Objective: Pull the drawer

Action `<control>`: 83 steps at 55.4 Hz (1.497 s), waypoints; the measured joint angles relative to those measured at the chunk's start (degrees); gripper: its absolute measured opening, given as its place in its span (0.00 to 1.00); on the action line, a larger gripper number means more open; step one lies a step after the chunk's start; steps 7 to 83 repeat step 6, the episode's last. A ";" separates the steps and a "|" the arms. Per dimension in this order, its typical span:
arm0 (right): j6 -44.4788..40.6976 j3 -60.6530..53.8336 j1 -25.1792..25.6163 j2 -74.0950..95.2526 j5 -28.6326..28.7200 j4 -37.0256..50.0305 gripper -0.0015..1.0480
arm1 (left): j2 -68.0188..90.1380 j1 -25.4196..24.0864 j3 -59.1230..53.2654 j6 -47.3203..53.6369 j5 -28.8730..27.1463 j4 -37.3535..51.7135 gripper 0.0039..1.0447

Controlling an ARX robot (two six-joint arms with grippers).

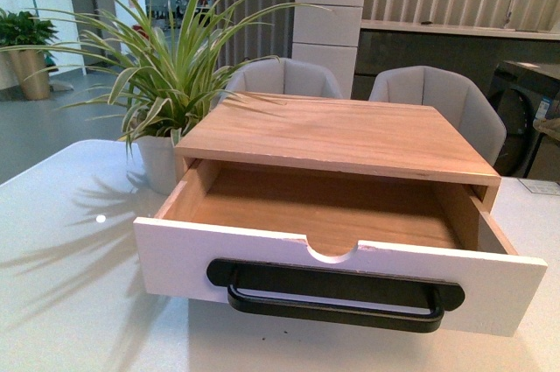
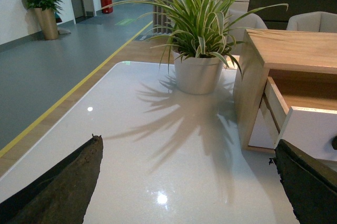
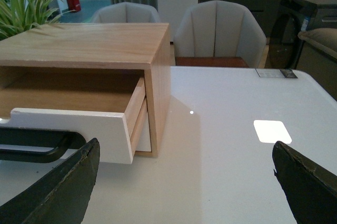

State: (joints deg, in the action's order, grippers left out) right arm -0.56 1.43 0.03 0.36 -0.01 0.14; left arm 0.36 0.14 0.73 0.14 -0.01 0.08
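The drawer (image 1: 175, 263) stands pulled well out of the wooden box (image 1: 341, 136) on the white table. Its white front has a half-round notch in the top edge and a long black bar handle (image 1: 337, 295); the light wood inside (image 1: 324, 206) holds nothing. Neither arm shows in the front view. My left gripper (image 2: 187, 145) is open over bare table, left of the box (image 2: 295, 50), with the drawer (image 2: 310, 134) beside its far finger. My right gripper (image 3: 187, 150) is open over table to the right of the drawer (image 3: 73, 126); the handle's end (image 3: 31, 147) shows there.
A potted spider plant (image 1: 162, 157) stands on the table just left of the box, its leaves reaching over the box top. Two grey chairs (image 1: 437, 96) sit behind the table. A small label (image 3: 276, 73) lies near the table's far right edge.
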 joint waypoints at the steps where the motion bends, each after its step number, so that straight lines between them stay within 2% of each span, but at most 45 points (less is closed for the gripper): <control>1: 0.00 0.00 0.00 0.00 0.00 0.00 0.91 | 0.00 0.00 0.00 0.00 -0.02 0.00 0.93; 83: 0.00 0.00 0.00 0.00 0.00 0.00 0.91 | 0.00 0.00 0.00 0.00 0.00 0.00 0.93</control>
